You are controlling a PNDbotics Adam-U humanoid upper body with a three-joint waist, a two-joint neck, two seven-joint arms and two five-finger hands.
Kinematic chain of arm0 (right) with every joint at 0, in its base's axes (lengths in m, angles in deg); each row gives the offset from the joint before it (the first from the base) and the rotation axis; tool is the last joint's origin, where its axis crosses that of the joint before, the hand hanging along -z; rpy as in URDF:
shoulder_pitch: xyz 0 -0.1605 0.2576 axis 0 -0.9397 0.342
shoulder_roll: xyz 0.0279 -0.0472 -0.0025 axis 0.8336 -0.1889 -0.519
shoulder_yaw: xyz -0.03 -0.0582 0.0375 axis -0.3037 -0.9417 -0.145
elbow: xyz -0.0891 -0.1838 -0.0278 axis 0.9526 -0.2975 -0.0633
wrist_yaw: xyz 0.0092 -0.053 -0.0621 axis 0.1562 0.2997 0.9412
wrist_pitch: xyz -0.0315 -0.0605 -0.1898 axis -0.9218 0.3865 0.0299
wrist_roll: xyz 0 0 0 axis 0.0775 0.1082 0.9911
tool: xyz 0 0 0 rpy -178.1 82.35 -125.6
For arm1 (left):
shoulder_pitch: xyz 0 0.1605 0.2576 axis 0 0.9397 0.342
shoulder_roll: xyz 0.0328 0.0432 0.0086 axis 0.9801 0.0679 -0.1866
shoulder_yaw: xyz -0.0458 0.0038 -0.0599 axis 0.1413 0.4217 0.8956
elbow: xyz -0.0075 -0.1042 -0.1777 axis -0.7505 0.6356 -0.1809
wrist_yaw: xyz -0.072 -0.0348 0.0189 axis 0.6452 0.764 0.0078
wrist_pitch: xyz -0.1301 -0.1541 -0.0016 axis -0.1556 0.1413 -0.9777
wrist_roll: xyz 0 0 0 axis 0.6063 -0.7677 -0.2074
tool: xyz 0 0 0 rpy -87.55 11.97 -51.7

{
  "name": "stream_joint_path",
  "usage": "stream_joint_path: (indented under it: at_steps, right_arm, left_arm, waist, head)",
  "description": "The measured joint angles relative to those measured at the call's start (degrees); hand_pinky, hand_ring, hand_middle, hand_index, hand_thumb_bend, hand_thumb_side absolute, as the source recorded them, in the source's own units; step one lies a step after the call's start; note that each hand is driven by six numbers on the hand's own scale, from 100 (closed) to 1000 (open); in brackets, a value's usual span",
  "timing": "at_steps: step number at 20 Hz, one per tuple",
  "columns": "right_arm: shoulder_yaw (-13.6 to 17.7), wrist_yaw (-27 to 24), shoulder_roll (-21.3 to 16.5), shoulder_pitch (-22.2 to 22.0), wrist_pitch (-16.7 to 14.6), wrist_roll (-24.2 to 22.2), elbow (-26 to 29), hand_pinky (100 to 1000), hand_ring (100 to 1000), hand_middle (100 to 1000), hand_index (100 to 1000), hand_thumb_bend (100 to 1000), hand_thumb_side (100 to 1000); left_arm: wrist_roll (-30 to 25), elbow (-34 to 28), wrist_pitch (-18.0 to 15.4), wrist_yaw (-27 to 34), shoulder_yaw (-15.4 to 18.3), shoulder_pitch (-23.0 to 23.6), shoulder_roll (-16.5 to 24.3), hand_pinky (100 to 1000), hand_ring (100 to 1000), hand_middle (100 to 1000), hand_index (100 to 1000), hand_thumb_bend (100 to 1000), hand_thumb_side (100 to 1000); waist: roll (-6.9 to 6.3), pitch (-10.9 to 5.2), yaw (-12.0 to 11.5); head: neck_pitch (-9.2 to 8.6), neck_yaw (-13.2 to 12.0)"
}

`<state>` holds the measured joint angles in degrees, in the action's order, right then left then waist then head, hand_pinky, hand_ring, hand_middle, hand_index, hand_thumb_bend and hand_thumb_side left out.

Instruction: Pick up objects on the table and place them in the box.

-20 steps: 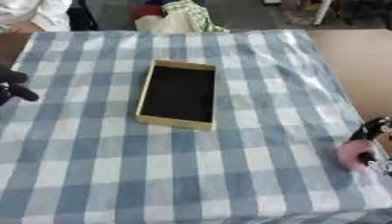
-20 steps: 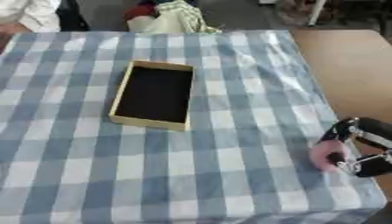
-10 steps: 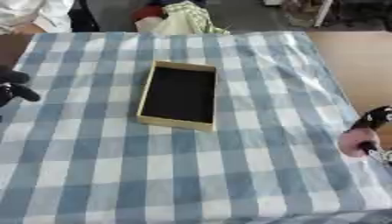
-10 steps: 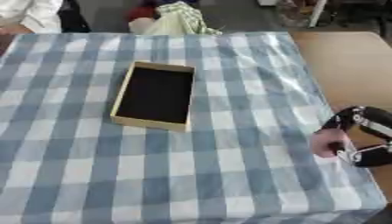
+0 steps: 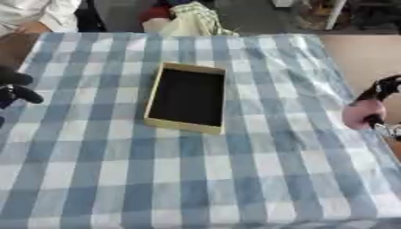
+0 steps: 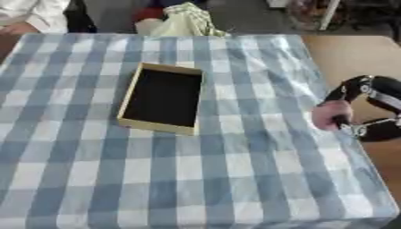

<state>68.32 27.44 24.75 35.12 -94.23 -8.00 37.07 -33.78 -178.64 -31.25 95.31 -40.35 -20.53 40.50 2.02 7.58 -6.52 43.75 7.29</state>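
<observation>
At the right edge of the table (image 6: pixel 235 188), the right hand (image 6: pixel 362 109) holds a pink object (image 6: pixel 330 114), its fingers curled round it; the object's shape cannot be made out beyond a rounded pink lump. Hand and object sit over the right border of the blue and white checked cloth (image 6: pixel 196 170), well apart from the box (image 6: pixel 161 98).

The box is a shallow tan tray with a dark inside, lying in the upper middle of the cloth with its long side running away from the robot. Nothing shows inside it. Between the pink object and the box there is only bare cloth, so nothing stands in the way.

The left hand (image 5: pixel 14 87) shows at the left edge of the left eye view, dark and partly cut off; whether its fingers are apart or together cannot be told. Beyond the far edge of the table lie a bundle of pale yellow-green fabric (image 6: pixel 184 20) and a person's white sleeve (image 6: pixel 31 11) at the far left corner, neither touching the box.

Compared with a second ago, the right hand and the pink object are higher in the view and a little nearer the box; the box itself has not shifted on the cloth.

The near half of the cloth is open, and bare brown table top (image 6: pixel 348 56) shows past the cloth's right edge.
</observation>
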Motion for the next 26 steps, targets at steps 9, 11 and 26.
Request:
stream_joint_path:
  at_steps: [9,11,26]
  right_arm:
    - [-4.9,-0.1,-1.6,15.2,-1.6,-1.8,-2.6,752,609,624,766,100,100]
    - [-6.6,-0.2,-1.5,19.4,-2.2,-3.0,-3.9,757,612,628,770,100,100]
    - [-13.4,4.1,12.8,43.7,-6.4,-10.1,-19.2,748,586,623,766,100,100]
  left_arm:
    - [-0.4,0.0,0.6,0.4,-0.4,0.0,-0.3,634,750,716,768,100,604]
    - [-0.5,0.0,0.7,0.5,-0.6,-0.1,-0.3,634,750,716,768,100,604]
    - [-1.2,0.0,1.7,1.3,-1.4,-0.7,-0.9,636,751,716,768,100,606]
  waist:
    - [0.25,-0.18,-1.5]
    - [0.26,-0.19,-1.8]
    - [0.17,-0.3,-3.5]
  head:
    - [0.0,0.7]
    - [0.0,1.0]
    - [0.01,2.7]
